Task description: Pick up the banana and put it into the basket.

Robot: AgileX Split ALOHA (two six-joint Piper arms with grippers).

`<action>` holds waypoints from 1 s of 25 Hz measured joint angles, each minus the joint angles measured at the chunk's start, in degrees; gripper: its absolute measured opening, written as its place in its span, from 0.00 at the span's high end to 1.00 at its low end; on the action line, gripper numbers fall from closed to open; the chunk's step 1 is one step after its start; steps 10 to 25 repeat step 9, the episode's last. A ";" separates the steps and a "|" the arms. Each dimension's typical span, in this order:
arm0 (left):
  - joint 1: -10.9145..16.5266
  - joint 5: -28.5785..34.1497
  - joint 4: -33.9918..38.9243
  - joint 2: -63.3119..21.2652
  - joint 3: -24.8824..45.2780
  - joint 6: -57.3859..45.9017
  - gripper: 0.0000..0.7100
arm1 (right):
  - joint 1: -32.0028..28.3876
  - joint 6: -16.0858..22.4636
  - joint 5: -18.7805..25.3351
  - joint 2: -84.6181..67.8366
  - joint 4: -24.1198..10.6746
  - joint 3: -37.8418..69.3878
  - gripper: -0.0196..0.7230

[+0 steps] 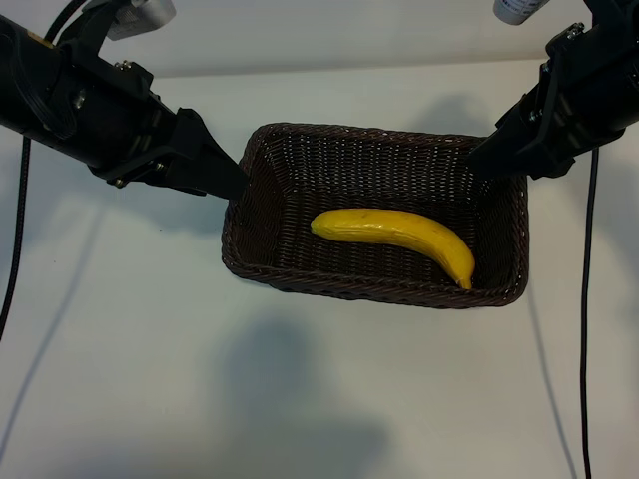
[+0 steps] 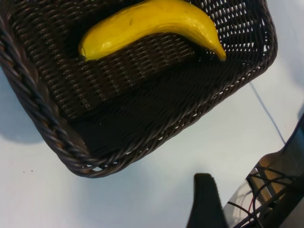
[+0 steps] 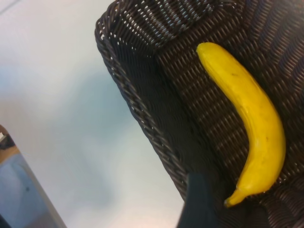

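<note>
Over the basket (image 1: pixel 262 160) ends, both hands (open).

The banana (image 2: pixel 152 23) lies curved on the floor of the basket (image 2: pixel 57 137), which sits on the white tabletop (image 2: pixel 142 199); one dark claw finger (image 2: pixel 206 204) shows nearby

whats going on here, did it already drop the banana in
Looks that way. The banana lies flat on the floor of the basket, and nothing is gripping it. The left gripper sits at the basket's left end and the right gripper at its far right corner, both open and holding nothing. The basket stands on the white table.
</note>
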 joint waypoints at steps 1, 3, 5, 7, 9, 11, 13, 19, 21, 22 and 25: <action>0.00 0.00 0.00 0.00 0.00 0.00 0.27 | 0.00 0.00 0.00 0.00 0.05 0.00 0.23; 0.00 0.00 0.00 0.00 0.00 0.00 0.27 | 0.00 0.00 0.00 0.00 0.05 0.00 0.23; 0.00 0.00 0.00 0.00 0.00 0.00 0.27 | 0.00 0.16 0.00 0.00 0.05 0.00 0.23; 0.00 0.00 0.00 0.00 0.00 0.00 0.27 | 0.00 0.50 0.00 0.00 0.05 0.00 0.23; 0.00 0.00 0.00 0.00 0.00 0.00 0.27 | 0.00 0.83 0.00 0.00 0.05 0.00 0.23; 0.00 0.00 0.00 0.00 0.00 0.00 0.27 | 0.00 0.83 0.00 0.00 0.05 0.00 0.23; 0.00 0.00 0.00 0.00 0.00 0.00 0.27 | 0.00 0.83 0.00 0.00 0.05 0.00 0.23; 0.00 0.00 0.00 0.00 0.00 0.00 0.27 | 0.00 0.83 0.00 0.00 0.05 0.00 0.23; 0.00 0.00 0.00 0.00 0.00 0.00 0.27 | 0.00 0.83 0.00 0.00 0.05 0.00 0.23; 0.00 0.00 0.00 0.00 0.00 0.00 0.27 | 0.00 0.83 0.00 0.00 0.05 0.00 0.23; 0.00 0.00 0.00 0.00 0.00 0.00 0.27 | 0.00 0.83 0.00 0.00 0.05 0.00 0.23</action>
